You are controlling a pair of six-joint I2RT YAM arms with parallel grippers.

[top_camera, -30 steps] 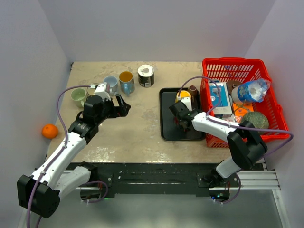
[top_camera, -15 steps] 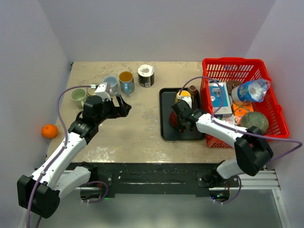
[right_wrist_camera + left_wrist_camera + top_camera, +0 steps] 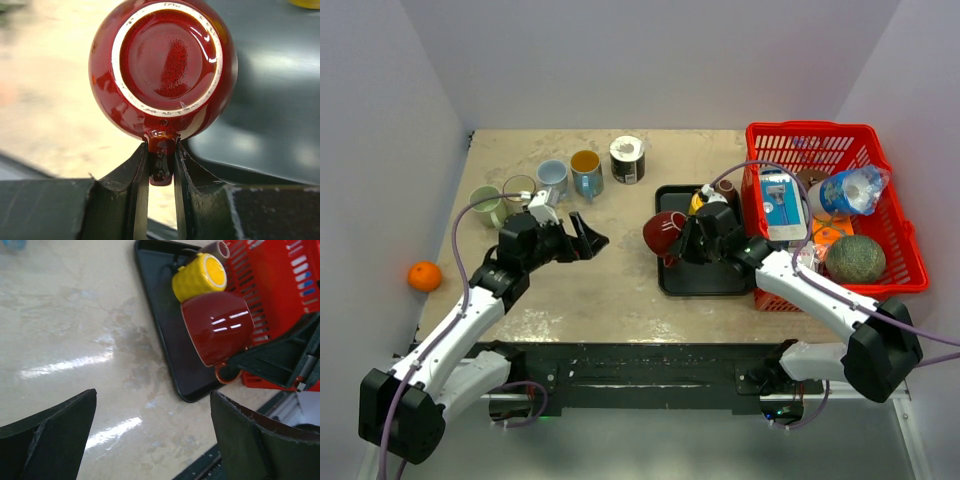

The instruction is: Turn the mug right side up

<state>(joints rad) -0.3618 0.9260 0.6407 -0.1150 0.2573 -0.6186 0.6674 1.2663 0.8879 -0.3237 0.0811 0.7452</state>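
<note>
Mug handle clamped in right gripper, held sideways

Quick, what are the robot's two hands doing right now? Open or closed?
Left gripper: open, holding nothing.
Right gripper: shut on the handle of the red mug.

Plain pale walls enclose a beige, marbled table on 3 sides, its top glossy.

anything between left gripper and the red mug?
Only bare table and the tray's left rim between left gripper and mug; top view shows it.
</note>
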